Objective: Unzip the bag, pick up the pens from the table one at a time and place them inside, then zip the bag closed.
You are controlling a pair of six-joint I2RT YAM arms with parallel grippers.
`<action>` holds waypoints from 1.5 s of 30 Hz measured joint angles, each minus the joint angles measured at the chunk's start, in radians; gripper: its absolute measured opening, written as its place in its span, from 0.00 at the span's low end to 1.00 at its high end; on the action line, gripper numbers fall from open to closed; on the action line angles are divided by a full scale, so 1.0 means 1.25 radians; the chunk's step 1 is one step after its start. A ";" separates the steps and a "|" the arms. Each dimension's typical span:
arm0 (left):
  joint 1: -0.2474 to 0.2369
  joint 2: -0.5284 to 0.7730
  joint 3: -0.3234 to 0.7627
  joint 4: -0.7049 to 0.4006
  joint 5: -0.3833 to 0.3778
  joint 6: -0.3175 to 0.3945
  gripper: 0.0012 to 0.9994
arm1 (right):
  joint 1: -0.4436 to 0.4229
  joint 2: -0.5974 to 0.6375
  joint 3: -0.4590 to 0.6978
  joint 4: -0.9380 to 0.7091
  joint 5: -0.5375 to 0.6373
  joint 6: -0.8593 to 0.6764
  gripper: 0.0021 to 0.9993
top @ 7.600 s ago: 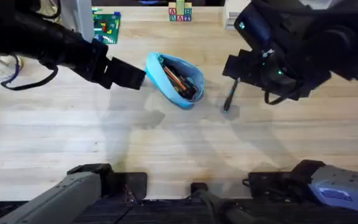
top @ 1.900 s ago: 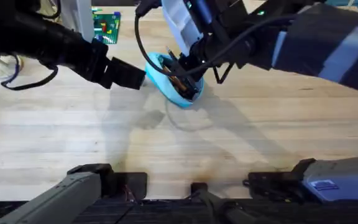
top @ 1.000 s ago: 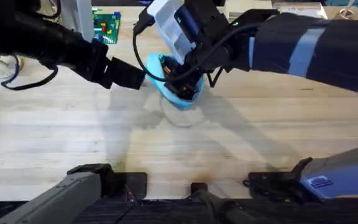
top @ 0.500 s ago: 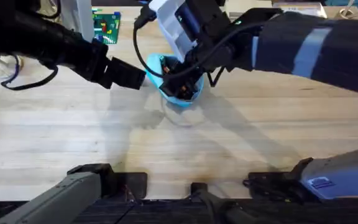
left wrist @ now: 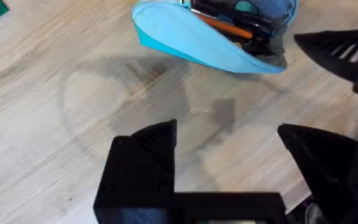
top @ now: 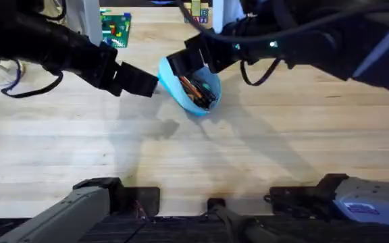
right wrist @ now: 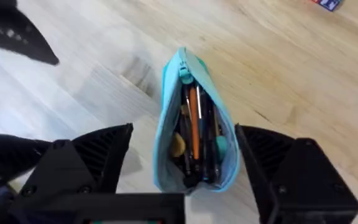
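The light-blue bag (top: 181, 86) lies unzipped on the table (top: 262, 148) at centre back, and orange and dark pens (top: 196, 92) lie inside it. My right gripper (top: 189, 62) hovers open just above the bag's far end, holding nothing. In the right wrist view the open bag (right wrist: 166, 118) with its pens (right wrist: 194, 130) lies between and below my open right gripper (right wrist: 185, 163). My left gripper (top: 140, 81) stays open just left of the bag. In the left wrist view my left gripper (left wrist: 229, 155) is empty, short of the bag (left wrist: 191, 34).
A green building-block plate (top: 115, 27) and a stack of letter blocks (top: 196, 12) sit at the table's back edge. Bare wood stretches in front of the bag toward the arm bases.
The dark pen that lay right of the bag went into it with my right gripper. That gripper has since let go and lifted back out. The left arm has not moved.
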 joint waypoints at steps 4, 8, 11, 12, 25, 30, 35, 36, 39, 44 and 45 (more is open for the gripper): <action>0.000 0.000 0.000 0.000 0.000 0.000 1.00 | 0.000 -0.017 0.000 -0.011 0.022 0.097 1.00; 0.000 0.000 0.000 0.000 0.000 0.000 1.00 | 0.000 -0.018 0.000 -0.031 0.039 0.214 1.00; 0.000 0.000 0.000 0.000 -0.001 0.000 1.00 | 0.000 -0.018 0.000 -0.056 0.043 0.312 1.00; 0.000 0.000 0.000 0.000 -0.003 0.000 1.00 | 0.000 -0.018 0.000 -0.069 0.044 0.349 1.00; 0.000 0.000 0.000 0.001 -0.014 0.000 1.00 | 0.000 -0.018 0.000 -0.107 0.017 0.730 1.00; 0.000 0.000 0.000 0.001 -0.018 0.000 1.00 | 0.000 -0.013 0.000 -0.106 0.000 0.808 1.00; 0.000 0.000 0.000 0.001 -0.025 0.000 1.00 | 0.000 0.010 0.000 -0.103 -0.006 0.845 1.00; 0.000 0.000 0.000 0.001 -0.027 0.000 1.00 | 0.000 0.016 0.000 -0.103 -0.006 0.850 1.00; 0.000 0.000 0.000 0.004 -0.031 0.000 1.00 | 0.000 0.034 0.000 -0.099 -0.006 0.862 1.00; 0.000 0.000 0.000 0.009 -0.036 0.000 1.00 | 0.000 0.060 0.000 -0.077 -0.006 0.873 1.00; 0.000 0.000 0.000 0.010 -0.036 0.000 1.00 | 0.000 0.065 0.000 -0.066 -0.006 0.876 1.00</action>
